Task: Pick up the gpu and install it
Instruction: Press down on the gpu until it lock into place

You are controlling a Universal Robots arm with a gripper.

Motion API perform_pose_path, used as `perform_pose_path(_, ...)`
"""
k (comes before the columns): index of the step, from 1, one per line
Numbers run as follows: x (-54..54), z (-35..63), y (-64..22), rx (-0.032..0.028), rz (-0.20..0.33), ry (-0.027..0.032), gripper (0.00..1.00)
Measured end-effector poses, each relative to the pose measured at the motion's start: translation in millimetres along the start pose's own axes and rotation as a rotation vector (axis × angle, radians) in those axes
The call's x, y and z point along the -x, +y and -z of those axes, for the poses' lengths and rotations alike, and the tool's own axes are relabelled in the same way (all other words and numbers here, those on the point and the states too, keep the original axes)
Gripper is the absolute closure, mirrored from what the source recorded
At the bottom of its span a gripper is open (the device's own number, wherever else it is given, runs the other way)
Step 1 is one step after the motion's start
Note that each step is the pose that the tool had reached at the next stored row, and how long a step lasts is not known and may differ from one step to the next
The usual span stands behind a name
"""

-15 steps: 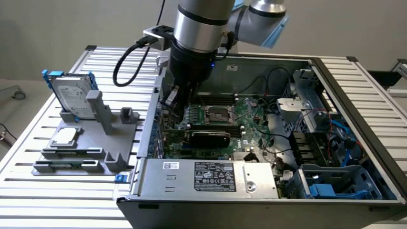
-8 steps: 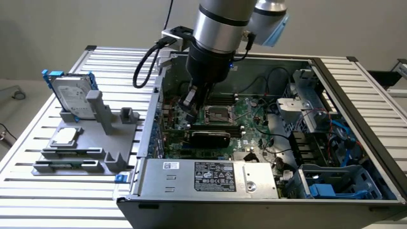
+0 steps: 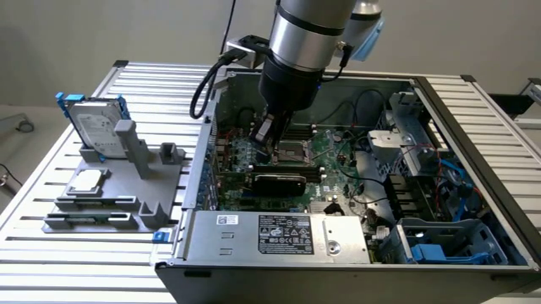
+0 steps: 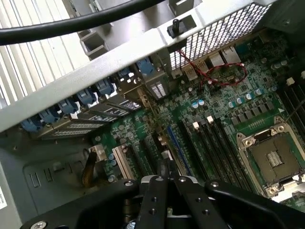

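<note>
Exterior view shows my gripper [image 3: 272,149] over the motherboard [image 3: 330,149]; the gpu [image 3: 279,183], probably light and fragile, wants edge holds; fingers shut, empty.

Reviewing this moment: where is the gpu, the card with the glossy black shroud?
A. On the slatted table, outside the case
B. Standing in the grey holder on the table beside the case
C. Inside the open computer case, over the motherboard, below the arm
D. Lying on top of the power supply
C: the gpu sits inside the open computer case, over the green motherboard, just below the arm's hand.
</note>
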State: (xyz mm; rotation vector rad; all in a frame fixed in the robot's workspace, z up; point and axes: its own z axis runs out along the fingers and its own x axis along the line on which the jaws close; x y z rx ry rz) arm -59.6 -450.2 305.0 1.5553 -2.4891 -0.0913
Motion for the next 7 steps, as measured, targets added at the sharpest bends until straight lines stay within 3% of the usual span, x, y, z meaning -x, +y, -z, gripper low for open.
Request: perform_pose_path(7, 0.0, 0.0, 0.0, 0.0000, 0.000, 0.0000, 0.89)
